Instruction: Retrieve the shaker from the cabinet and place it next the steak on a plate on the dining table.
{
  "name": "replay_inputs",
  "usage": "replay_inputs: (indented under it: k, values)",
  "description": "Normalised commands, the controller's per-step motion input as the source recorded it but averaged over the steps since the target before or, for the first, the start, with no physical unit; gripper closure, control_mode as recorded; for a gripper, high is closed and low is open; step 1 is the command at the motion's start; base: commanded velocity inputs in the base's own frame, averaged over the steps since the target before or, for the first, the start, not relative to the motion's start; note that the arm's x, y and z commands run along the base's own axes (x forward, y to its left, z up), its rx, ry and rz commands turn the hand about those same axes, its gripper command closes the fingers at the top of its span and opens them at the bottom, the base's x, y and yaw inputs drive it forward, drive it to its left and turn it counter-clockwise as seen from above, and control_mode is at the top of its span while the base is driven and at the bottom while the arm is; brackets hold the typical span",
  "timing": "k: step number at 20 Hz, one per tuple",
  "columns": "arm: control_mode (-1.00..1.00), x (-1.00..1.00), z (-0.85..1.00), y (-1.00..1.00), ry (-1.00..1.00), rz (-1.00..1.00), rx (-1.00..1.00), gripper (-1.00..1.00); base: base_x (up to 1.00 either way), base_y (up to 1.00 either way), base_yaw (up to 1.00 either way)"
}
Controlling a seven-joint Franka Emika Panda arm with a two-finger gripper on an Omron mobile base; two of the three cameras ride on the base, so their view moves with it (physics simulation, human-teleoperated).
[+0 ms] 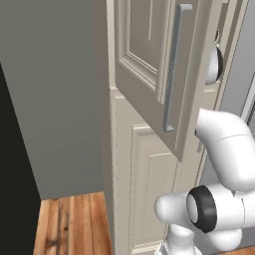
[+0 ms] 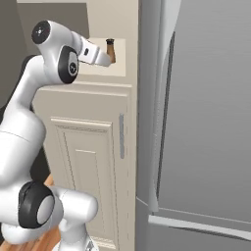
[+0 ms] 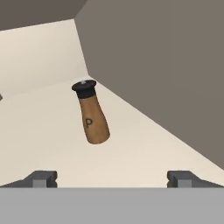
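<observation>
While the cabinet [image 1: 149, 164] stands with its upper door swung open, long grey bar handle [image 1: 173, 69] facing out, the shaker [image 3: 91, 113] sits upright on the cream shelf inside, tan body marked with a "P", dark cap on top. Gripper [image 3: 112, 178] spread wide, fingertips [image 3: 41, 178] well apart, shaker ahead of them and not touched. From the right base view the white arm reaches into the upper compartment, hand just beside the shaker [image 2: 110, 49]. Wood floor [image 1: 69, 224] below left
</observation>
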Motion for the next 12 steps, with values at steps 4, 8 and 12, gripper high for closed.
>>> replay_inputs:
  k: [4,8,12]
  values:
    - [-1.0,0.35,0.0,0.0,0.0,0.0,0.0,-1.0,0.0,0.0,0.0]
    - [-1.0,0.33,0.0,0.0,0.0,0.0,0.0,-1.0,0.0,0.0,0.0]
    - [-1.0,0.3,0.0,0.0,0.01,0.0,0.0,-1.0,0.0,0.0,0.0]
